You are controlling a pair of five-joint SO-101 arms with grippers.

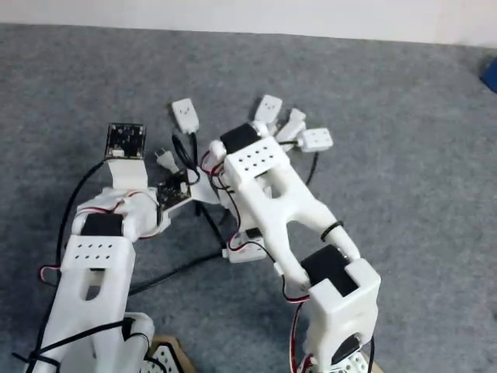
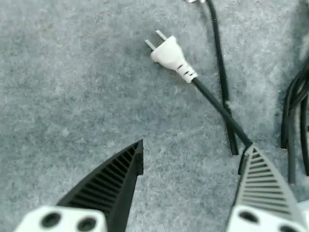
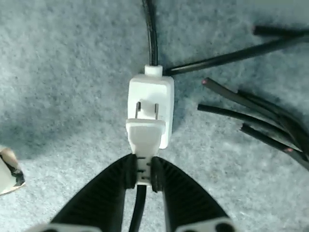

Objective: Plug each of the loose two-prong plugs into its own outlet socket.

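A loose white two-prong plug (image 2: 169, 50) on a black cable lies flat on the grey carpet, a little ahead of my left gripper (image 2: 190, 166), which is open and holds nothing. The same plug (image 1: 163, 159) lies between the two arms in the high view. My right gripper (image 3: 142, 174) is shut on a second white plug (image 3: 145, 137). Its two prongs rest over the face of a white outlet socket (image 3: 150, 99) lying on the carpet. Whether the prongs are in the slots I cannot tell.
More white sockets (image 1: 185, 115) (image 1: 268, 107) (image 1: 314, 140) lie fanned out beyond the arms, with black cables (image 3: 251, 116) trailing from them. Another cable (image 2: 219, 72) runs beside the loose plug. The grey carpet (image 1: 419, 155) lies bare to the right.
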